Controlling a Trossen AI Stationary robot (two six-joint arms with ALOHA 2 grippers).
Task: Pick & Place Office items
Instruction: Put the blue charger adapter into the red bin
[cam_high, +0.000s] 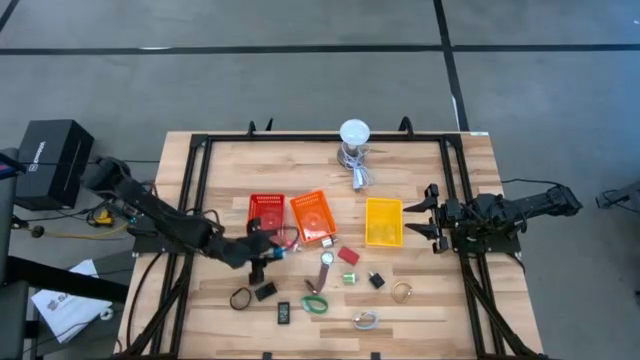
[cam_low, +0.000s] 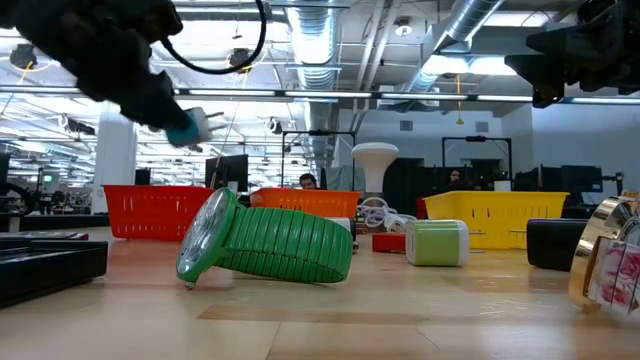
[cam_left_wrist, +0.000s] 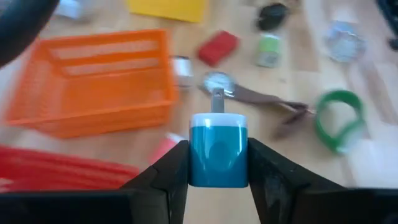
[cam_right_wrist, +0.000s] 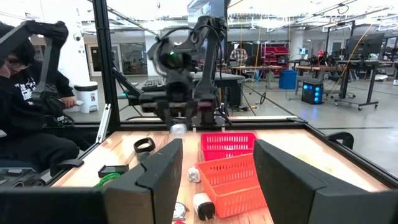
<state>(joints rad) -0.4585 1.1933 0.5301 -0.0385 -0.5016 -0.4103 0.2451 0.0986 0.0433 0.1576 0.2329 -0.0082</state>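
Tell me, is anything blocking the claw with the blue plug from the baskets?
Nothing visible is. The left claw holds the blue plug in the air, beside the orange basket and the red basket.

Blue plug adapter (cam_left_wrist: 217, 152) held aloft

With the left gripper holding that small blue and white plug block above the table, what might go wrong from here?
1. The left gripper pinches the blue and white plug block only by its sides; it may slip and drop among the items below.
2. The red mesh basket and orange mesh basket stand side by side, so a release could land in the wrong one or on a rim.
3. The right gripper waits open near the yellow mesh basket; the arms might cross.
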